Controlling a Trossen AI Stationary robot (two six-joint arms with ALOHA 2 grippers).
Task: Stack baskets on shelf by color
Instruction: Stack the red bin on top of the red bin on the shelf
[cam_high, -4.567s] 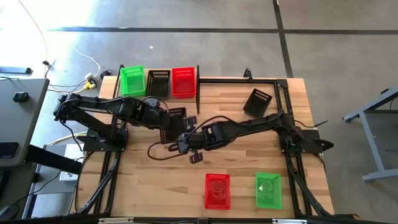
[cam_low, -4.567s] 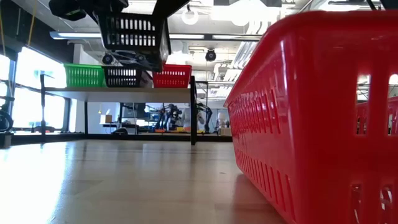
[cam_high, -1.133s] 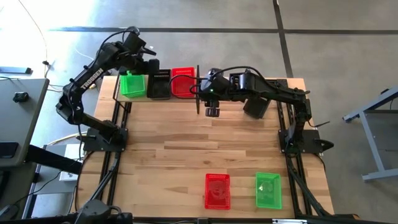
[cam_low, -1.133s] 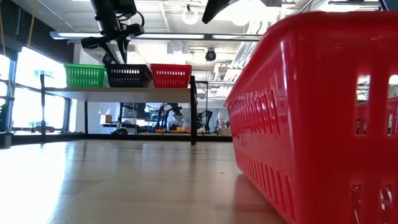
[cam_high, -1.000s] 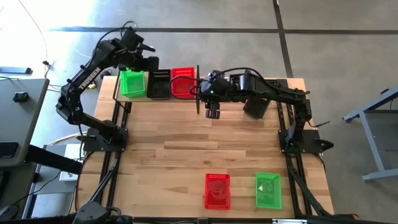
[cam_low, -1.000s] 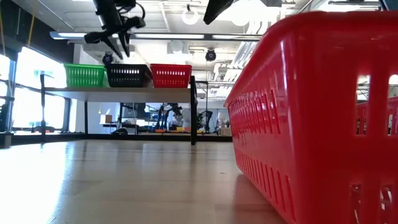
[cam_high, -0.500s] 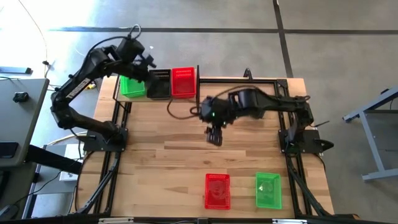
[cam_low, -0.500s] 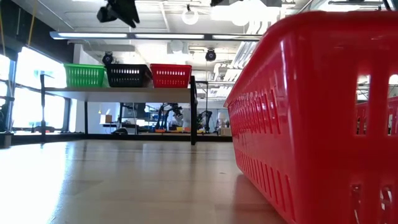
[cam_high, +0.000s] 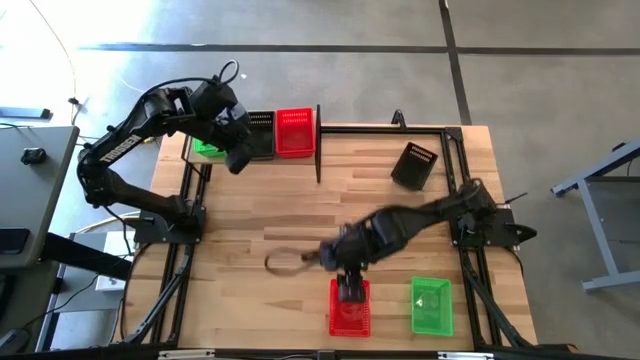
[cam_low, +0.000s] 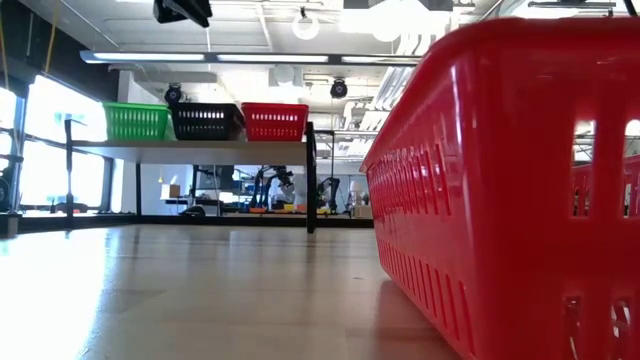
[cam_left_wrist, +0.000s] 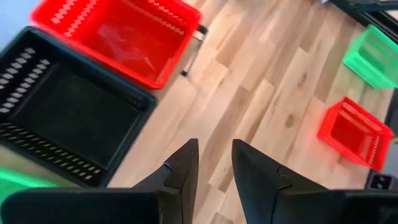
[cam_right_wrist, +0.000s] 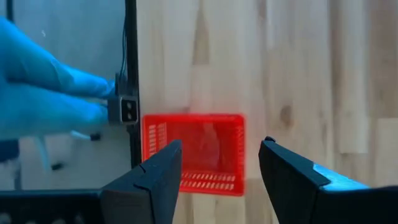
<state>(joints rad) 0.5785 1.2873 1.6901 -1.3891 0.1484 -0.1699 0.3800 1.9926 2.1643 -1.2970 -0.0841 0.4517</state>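
Observation:
The shelf (cam_low: 190, 150) at the far left carries a green basket (cam_low: 135, 121), a black basket (cam_low: 206, 121) and a red basket (cam_low: 275, 121) side by side, each resting on its base. My left gripper (cam_high: 238, 158) is open and empty, high over the shelf's front edge near the black basket (cam_left_wrist: 68, 118). My right gripper (cam_high: 348, 287) is open and empty above a red basket (cam_right_wrist: 193, 152) that stands on the table near the front edge. A green basket (cam_high: 431, 305) stands beside it. Another black basket (cam_high: 415, 164) lies at the far right.
A black shelf post (cam_high: 318, 150) stands at the shelf's right end. A blue-gloved hand (cam_right_wrist: 50, 93) shows beyond the table's near edge. The near red basket (cam_low: 500, 180) fills the right of the low view. Bare wood lies across the table's middle.
My left gripper has risen from over the table's middle and drawn back toward the shelf. My right gripper has swept from beside the shelf post toward the near edge and now hangs over the near red basket. The black basket that hung over the table's middle is gone from there; the other baskets have stayed put.

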